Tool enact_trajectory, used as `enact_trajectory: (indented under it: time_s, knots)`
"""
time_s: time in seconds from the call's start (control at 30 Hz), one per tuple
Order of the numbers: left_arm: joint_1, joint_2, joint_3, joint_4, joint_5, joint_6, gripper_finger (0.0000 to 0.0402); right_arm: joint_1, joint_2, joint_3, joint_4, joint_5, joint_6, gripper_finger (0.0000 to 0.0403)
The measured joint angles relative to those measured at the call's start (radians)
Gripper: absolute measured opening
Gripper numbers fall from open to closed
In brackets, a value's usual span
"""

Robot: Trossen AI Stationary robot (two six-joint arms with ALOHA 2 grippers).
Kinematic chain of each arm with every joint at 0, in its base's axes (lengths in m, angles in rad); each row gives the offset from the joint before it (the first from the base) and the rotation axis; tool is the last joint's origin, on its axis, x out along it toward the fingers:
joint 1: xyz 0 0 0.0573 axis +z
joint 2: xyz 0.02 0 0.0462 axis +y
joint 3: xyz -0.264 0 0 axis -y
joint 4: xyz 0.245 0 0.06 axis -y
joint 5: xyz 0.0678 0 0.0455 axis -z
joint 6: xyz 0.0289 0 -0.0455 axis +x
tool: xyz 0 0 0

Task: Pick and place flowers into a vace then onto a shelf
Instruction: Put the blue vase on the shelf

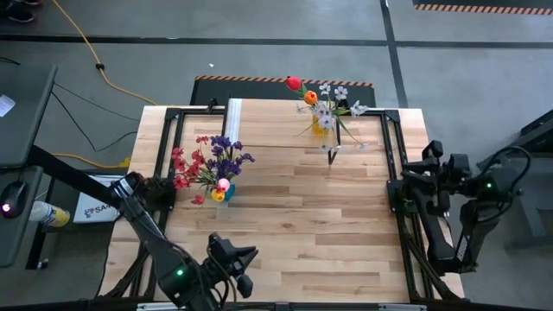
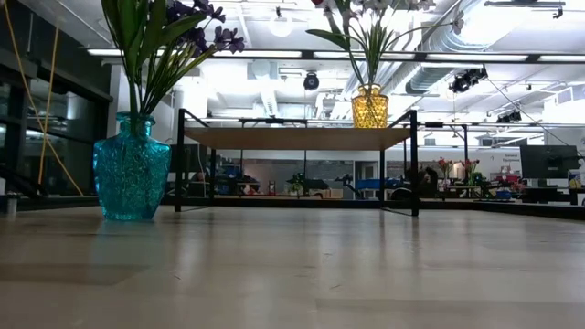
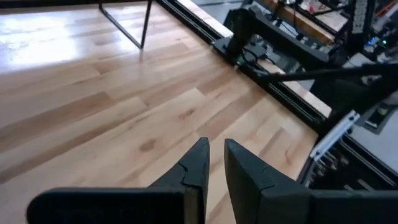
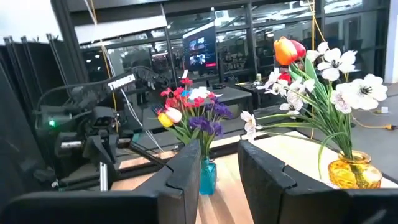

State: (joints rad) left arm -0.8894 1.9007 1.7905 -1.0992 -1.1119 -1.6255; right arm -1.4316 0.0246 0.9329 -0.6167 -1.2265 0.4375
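A yellow vase (image 1: pixel 321 123) with white, orange and red flowers (image 1: pixel 328 99) stands on the shelf (image 1: pixel 276 117) at the table's far side. A blue vase (image 1: pixel 220 193) with purple, red and pink flowers (image 1: pixel 212 160) stands on its base on the tabletop, near the left edge. The low view shows the blue vase (image 2: pixel 131 169) on the table and the yellow vase (image 2: pixel 369 107) up on the shelf board (image 2: pixel 297 137). My left gripper (image 3: pixel 216 155) hovers near the table's near edge, fingers nearly together, nothing between them. My right gripper (image 4: pixel 219 155) hangs at the right edge, slightly open, with nothing in it.
The shelf's black legs (image 3: pixel 144 25) stand on the tabletop toward the far side. Black frame rails (image 1: pixel 393 164) run along the table's left and right edges. Bare planks (image 1: pixel 302 216) lie between the blue vase and the right arm (image 1: pixel 449 207).
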Motion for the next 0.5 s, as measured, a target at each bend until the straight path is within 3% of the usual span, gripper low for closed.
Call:
enact_trajectory:
  time_s: [0.2, 0.33, 0.5]
  knots:
    - [-0.031, 0.001, 0.0, -0.001, -0.048, -0.002, 0.0085, -0.002, 0.0, 0.0, -0.083, -0.023, -0.081, 0.0099]
    - [-0.037, 0.001, 0.0, -0.002, -0.076, 0.006, 0.0085, -0.002, 0.0, 0.0, -0.264, -0.051, -0.201, 0.0099]
    - [-0.034, 0.002, 0.0, -0.002, -0.091, 0.024, 0.0085, -0.002, 0.0, 0.0, -0.467, -0.006, -0.366, 0.0099]
